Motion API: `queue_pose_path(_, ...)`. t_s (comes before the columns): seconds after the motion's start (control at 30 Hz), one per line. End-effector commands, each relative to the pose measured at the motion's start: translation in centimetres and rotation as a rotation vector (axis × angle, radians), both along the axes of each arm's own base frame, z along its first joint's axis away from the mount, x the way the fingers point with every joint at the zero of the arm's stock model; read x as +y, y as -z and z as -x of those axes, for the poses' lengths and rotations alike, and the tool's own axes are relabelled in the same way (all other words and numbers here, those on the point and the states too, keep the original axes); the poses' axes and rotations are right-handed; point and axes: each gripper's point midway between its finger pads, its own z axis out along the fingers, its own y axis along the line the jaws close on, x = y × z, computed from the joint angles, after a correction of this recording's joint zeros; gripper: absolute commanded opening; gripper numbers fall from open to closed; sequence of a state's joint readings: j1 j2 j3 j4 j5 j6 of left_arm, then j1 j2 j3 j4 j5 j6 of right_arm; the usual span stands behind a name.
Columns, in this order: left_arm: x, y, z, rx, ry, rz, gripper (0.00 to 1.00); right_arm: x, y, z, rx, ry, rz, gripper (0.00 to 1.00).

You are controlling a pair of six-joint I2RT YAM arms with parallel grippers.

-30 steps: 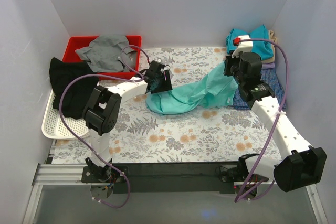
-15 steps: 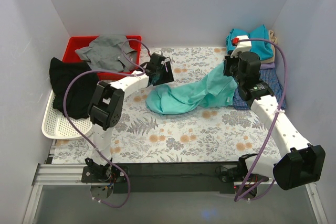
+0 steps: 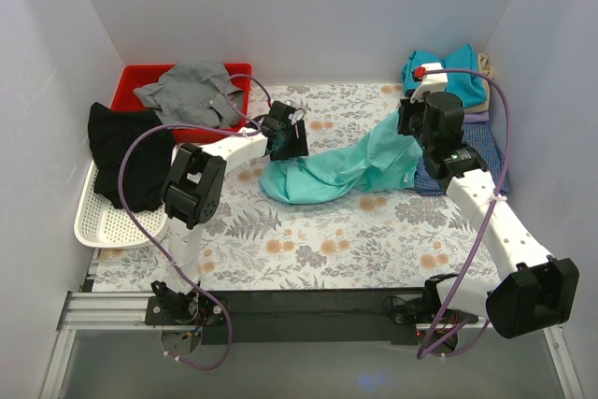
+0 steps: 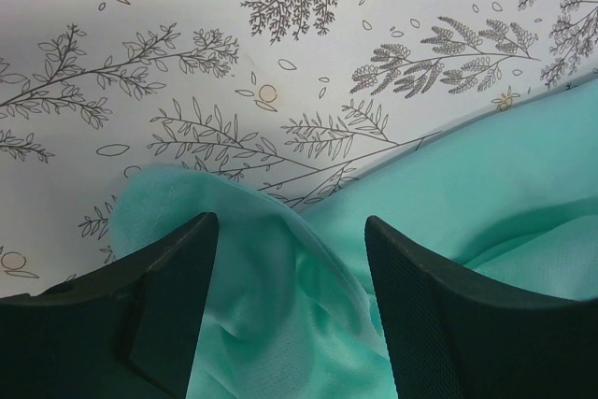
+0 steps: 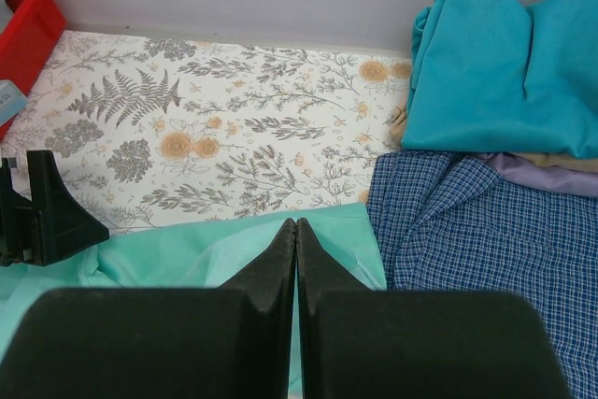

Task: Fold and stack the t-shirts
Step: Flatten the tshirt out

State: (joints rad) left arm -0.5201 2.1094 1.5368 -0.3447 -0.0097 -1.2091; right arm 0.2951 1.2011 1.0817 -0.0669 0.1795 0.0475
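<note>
Mint-green t-shirt [image 3: 341, 170], thin, limp and light, lies rumpled mid-frame in the top view, its right end lifted by the right gripper [image 3: 408, 124], pinched shut on the hem. It will likely sag, so take a corner or hem. Left gripper [image 3: 286, 140] hangs spread over the left bunch, shifted slightly up-frame from a second ago.

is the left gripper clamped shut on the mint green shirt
No, the left gripper has its jaws wide apart, a fold of the mint-green t-shirt lying between them.
</note>
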Motion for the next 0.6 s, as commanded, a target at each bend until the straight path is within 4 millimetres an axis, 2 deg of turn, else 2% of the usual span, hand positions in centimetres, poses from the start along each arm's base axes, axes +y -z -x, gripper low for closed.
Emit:
queue_pose_path(0.0, -0.2, -4.6, -0.3, -0.069, 0.034, 0.014, 0.63, 0.4, -1.6, -0.5, -0.061, -0.009, -0.015, 0.01)
queue_pose_path(0.07, 0.1, -5.3, 0.0, -0.074, 0.033, 0.011, 0.63, 0.4, -2.2, -0.7, -0.084, -0.011, -0.024, 0.01)
queue_pose_path(0.23, 0.2, -6.2, 0.4, -0.078, 0.040, 0.017, 0.68, 0.7, -1.8, -0.8, -0.075, -0.023, -0.031, 0.01)
queue_pose_path(0.5, -0.3, -4.0, 1.4, -0.006, 0.071, 0.021, 0.66, 0.9, -1.5, -0.9, -0.070, -0.026, -0.038, 0.01)
queue_pose_path(0.57, -0.3, -3.6, 1.4, 0.000, 0.076, 0.017, 0.59, 0.9, -1.5, -0.9, -0.070, -0.026, -0.038, 0.01)
